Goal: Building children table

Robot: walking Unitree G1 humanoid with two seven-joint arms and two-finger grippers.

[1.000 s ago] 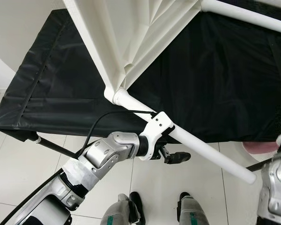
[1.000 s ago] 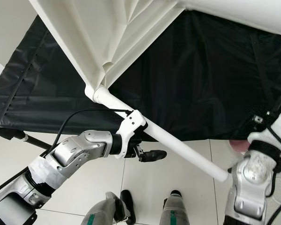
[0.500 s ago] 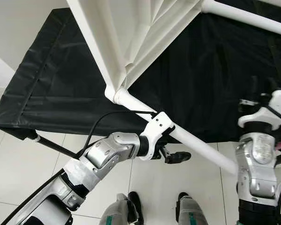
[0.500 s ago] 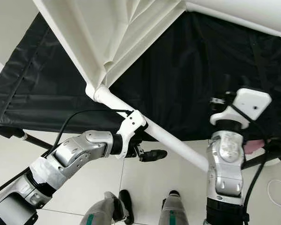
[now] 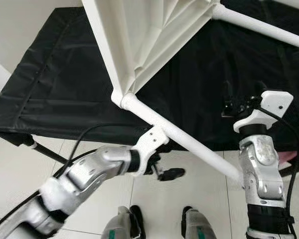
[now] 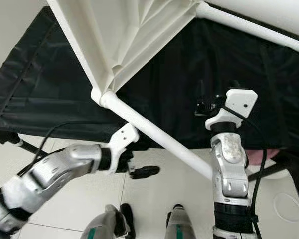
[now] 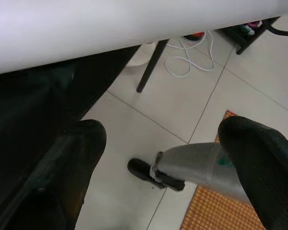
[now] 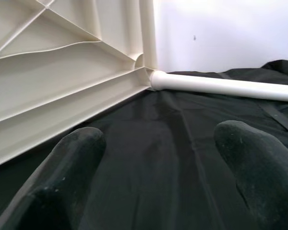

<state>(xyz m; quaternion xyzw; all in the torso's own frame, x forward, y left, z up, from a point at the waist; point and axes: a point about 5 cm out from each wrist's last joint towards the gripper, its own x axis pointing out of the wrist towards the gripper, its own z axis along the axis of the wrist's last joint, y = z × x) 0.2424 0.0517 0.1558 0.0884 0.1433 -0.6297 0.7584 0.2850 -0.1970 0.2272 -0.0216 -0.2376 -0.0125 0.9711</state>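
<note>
a white plastic tabletop (image 5: 139, 35) stands on its side edge, ribbed underside showing, on a black cloth-covered surface (image 5: 65, 94). 2 white legs are fitted in its corners: one leg (image 5: 179, 137) sticks out from the near corner past the edge of the black surface and over the tiled floor (image 5: 20, 164), and a far leg (image 5: 259, 27) runs along the top right above the cloth.

the left gripper (image 5: 164, 169) sits under the near leg, just below and beside it, with its white wrist bracket close against the tube. in the left wrist view its fingers (image 7: 81, 143) stand wide apart with nothing between them, the white leg (image 7: 110, 28) above them, and the floor and the robot's own foot (image 7: 149, 172) beyond.

the right gripper (image 5: 239, 102) is raised over the black cloth, to the right of the near leg and apart from it. in its wrist view the fingers (image 8: 77, 158) are spread wide and empty, aimed across the cloth (image 8: 182, 153) toward the tabletop's ribbed edge (image 8: 62, 91) and the far leg (image 8: 221, 86).
</note>
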